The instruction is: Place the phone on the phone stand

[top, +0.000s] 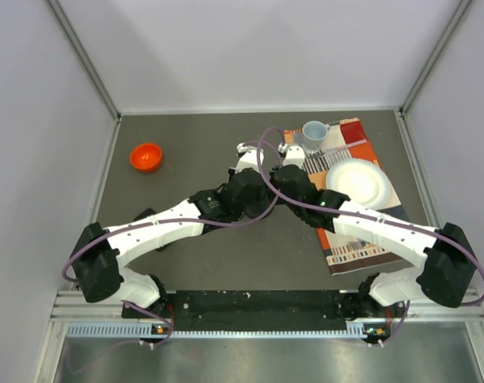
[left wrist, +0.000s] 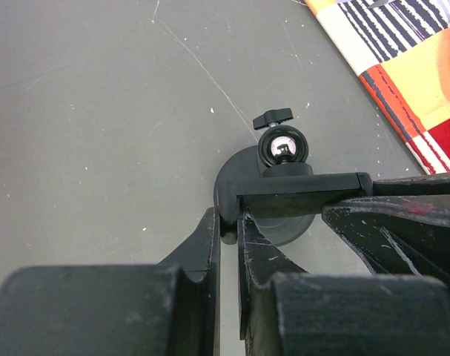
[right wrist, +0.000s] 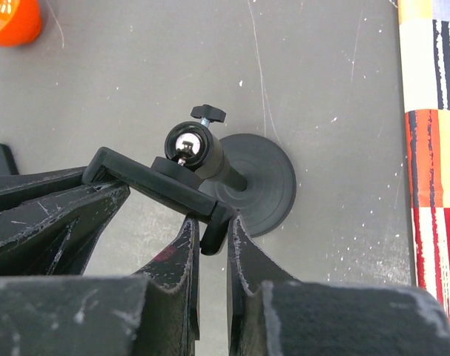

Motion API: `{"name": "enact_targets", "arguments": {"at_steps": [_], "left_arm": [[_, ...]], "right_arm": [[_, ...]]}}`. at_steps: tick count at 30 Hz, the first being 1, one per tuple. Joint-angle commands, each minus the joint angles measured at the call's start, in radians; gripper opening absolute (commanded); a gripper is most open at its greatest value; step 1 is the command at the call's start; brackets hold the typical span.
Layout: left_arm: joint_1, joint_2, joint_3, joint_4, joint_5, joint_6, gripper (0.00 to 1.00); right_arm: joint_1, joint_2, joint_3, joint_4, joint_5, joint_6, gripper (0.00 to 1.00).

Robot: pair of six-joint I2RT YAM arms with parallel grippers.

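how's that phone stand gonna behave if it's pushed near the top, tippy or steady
Probably steady: the phone stand sits on a wide flat disc base. It looks rigid. Its cradle rides a ball joint with a thumbscrew, so a push up top may swivel it rather than topple the stand.

Orange bowl [top: 146, 156], cup [top: 314, 132], plate [top: 361, 182], patterned cloth [top: 355, 252]

Dark grey matte worktop [top: 249, 255], scuffed with thin pale scratches and white specks. Far left on it, an orange bowl [top: 146, 156], upright, well apart from everything else. Along the right side, a patterned cloth [top: 352, 134] in orange, red, cream and striped patches, laid flat. Between the two, nearer the cloth's left edge, the phone stand [right wrist: 210, 167], round disc base down on the grey surface.
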State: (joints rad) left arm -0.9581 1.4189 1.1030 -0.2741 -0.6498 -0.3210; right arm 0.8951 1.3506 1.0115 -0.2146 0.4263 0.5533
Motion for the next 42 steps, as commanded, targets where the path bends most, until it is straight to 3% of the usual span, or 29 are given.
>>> {"name": "enact_targets", "arguments": {"at_steps": [1,5,10,14,16,22,23,25,27,28,31,40,42], "left_arm": [[0.027,-0.012,0.055,-0.017,-0.206,0.005,0.0],[0.056,-0.029,0.026,-0.017,-0.183,-0.004,0.0],[0.075,-0.058,-0.015,0.01,-0.116,0.006,0.0],[0.075,-0.046,0.001,-0.017,-0.14,0.01,0.0],[0.075,-0.057,-0.005,-0.008,-0.099,0.02,0.0],[0.076,-0.072,-0.011,0.049,0.136,0.026,0.0],[0.075,-0.074,-0.008,0.049,0.189,0.02,0.0],[0.076,-0.078,0.001,0.026,0.202,-0.01,0.0],[0.076,-0.083,0.021,-0.013,0.196,-0.027,0.19],[0.078,-0.087,0.023,-0.016,0.199,-0.026,0.36],[0.076,-0.121,0.008,-0.016,0.207,-0.02,0.53],[0.078,-0.273,0.047,-0.146,0.248,-0.047,0.71],[0.088,-0.323,0.055,-0.253,0.22,-0.071,0.77]], "right_arm": [[-0.013,-0.099,-0.057,-0.04,0.068,-0.029,0.0],[-0.088,-0.142,-0.128,-0.023,0.025,-0.05,0.0],[-0.091,-0.171,-0.145,0.021,-0.043,-0.081,0.0],[-0.104,-0.182,-0.152,-0.026,0.042,-0.085,0.0],[-0.111,-0.189,-0.16,-0.009,0.003,-0.081,0.0],[-0.108,-0.108,-0.116,0.097,-0.305,-0.127,0.0],[-0.107,-0.09,-0.1,0.093,-0.349,-0.128,0.11],[-0.101,-0.073,-0.084,0.109,-0.373,-0.125,0.22],[-0.099,-0.085,-0.086,0.121,-0.374,-0.109,0.26],[-0.096,-0.091,-0.088,0.126,-0.377,-0.105,0.33],[-0.099,-0.102,-0.076,0.116,-0.386,-0.108,0.41],[-0.099,-0.272,-0.12,0.012,-0.403,-0.141,0.73],[-0.101,-0.35,-0.155,-0.029,-0.387,-0.156,0.76]]}}
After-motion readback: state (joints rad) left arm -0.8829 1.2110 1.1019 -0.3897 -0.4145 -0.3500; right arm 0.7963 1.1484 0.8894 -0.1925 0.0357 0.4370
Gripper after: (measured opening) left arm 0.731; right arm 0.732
